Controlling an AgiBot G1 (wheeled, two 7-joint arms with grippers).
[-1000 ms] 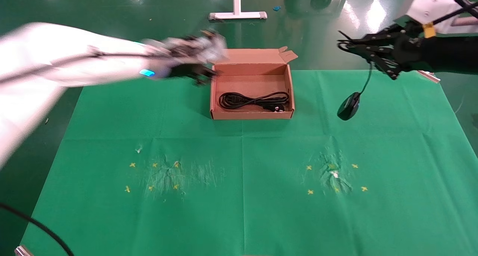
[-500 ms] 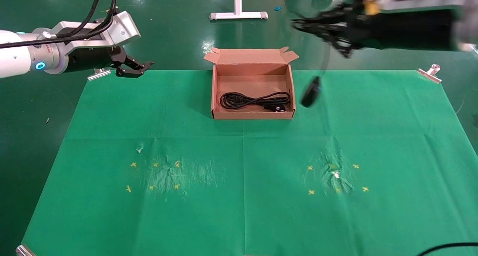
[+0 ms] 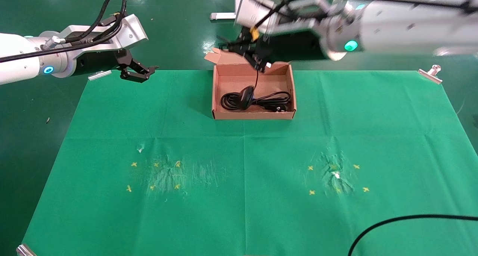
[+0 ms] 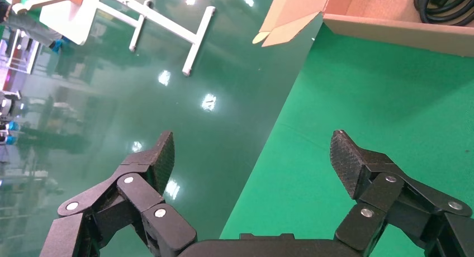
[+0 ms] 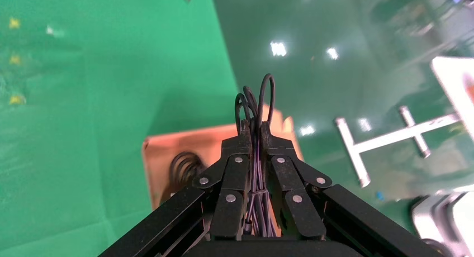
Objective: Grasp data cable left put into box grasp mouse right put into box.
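Observation:
The brown cardboard box (image 3: 216, 95) stands open at the table's far middle, with the coiled black data cable (image 3: 270, 98) lying inside it. My right gripper (image 3: 247, 54) hovers over the box's far edge, shut on the mouse's thin cord bundle (image 5: 254, 109). The black mouse (image 3: 245, 94) hangs by its cord over the cable, low in the box. The box (image 5: 162, 156) and cable coil (image 5: 181, 165) also show below the fingers in the right wrist view. My left gripper (image 3: 140, 72) is open and empty at the cloth's far left edge, its pads (image 4: 347, 159) wide apart, the box's corner (image 4: 391, 31) beyond.
A green cloth (image 3: 242, 166) covers the table, with yellow cross marks and scuffed patches at front left and front right. Metal clips hold its corners (image 3: 432, 74). A white stand base (image 3: 237, 14) sits on the floor behind. A black cable (image 3: 392, 222) crosses the near right.
My right gripper swung left from the table's far right to over the box, carrying the dangling mouse into it. My left arm pulled back from the box to the far left edge.

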